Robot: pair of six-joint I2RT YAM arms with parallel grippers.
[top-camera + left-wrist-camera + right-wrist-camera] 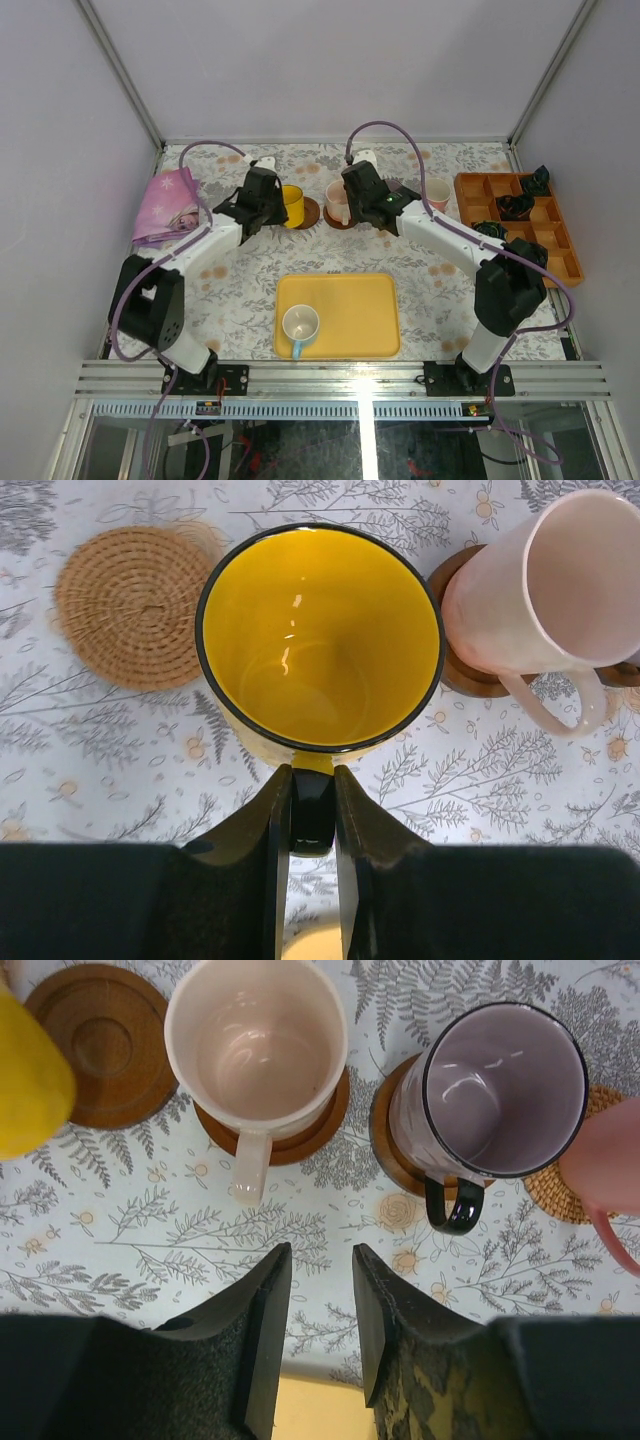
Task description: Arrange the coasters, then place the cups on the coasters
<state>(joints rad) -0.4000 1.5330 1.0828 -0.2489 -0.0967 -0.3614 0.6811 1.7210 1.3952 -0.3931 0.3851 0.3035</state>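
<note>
White cup (300, 324) on yellow tray (352, 310); yellow cup (292, 205) next to dark coaster (311, 214).

There are five cups (291, 205), one each in amber-yellow (320, 640), pale pink (257, 1045), greyish purple (505, 1085), salmon pink (437, 193) and white (300, 325), five round coasters (97, 1045), three of dark wood (325, 1120) and two woven tan (130, 605), one yellow tray (350, 310), one orange compartment tray (475, 190), one pink cloth (165, 205) and two robot arms (445, 235).
</note>
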